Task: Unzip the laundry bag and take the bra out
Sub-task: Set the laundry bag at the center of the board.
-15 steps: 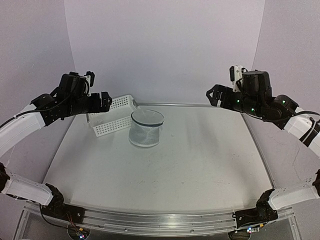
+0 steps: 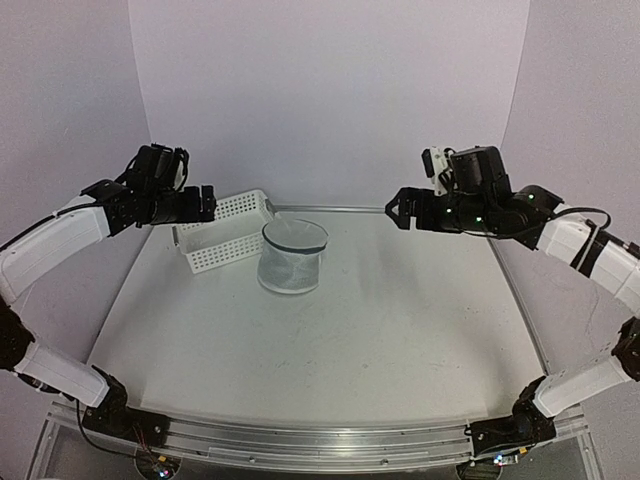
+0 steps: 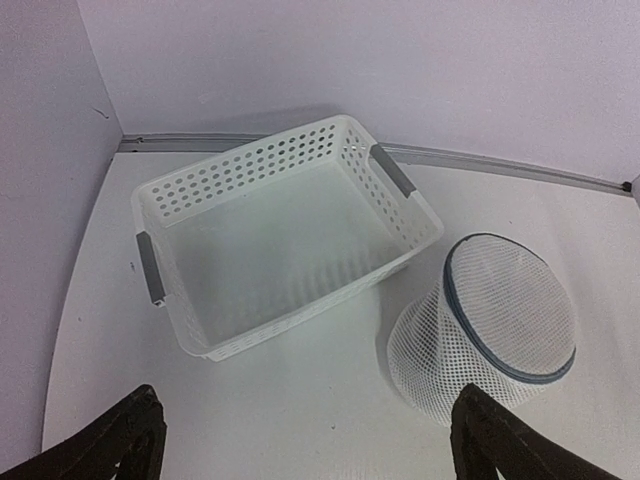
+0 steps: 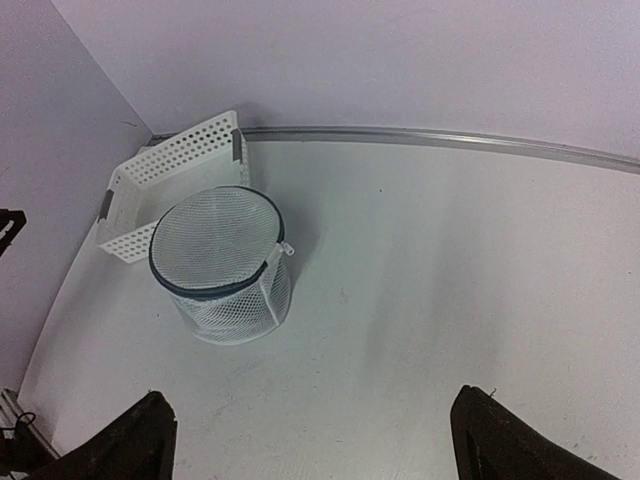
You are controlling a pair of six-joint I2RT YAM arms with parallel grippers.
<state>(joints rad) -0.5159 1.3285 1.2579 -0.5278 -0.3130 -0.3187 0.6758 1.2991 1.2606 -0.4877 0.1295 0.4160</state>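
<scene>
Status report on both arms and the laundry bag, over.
Left gripper, right gripper open, aloft, empty. Laundry bag upright, zipped, untouched. Bra not visible. Basket beside bag.

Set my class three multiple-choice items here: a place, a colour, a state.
1. The laundry bag stands: A in the basket; B on the table beside it; C in a gripper.
2. The basket's handles are: A red; B grey; C green.
3. The left gripper and right gripper are: A both open; B both shut; C holding the bag.
B, it stands on table by the basket's wall; B, grey strips on both ends; A, wrist views show jaws wide apart, empty.
</scene>
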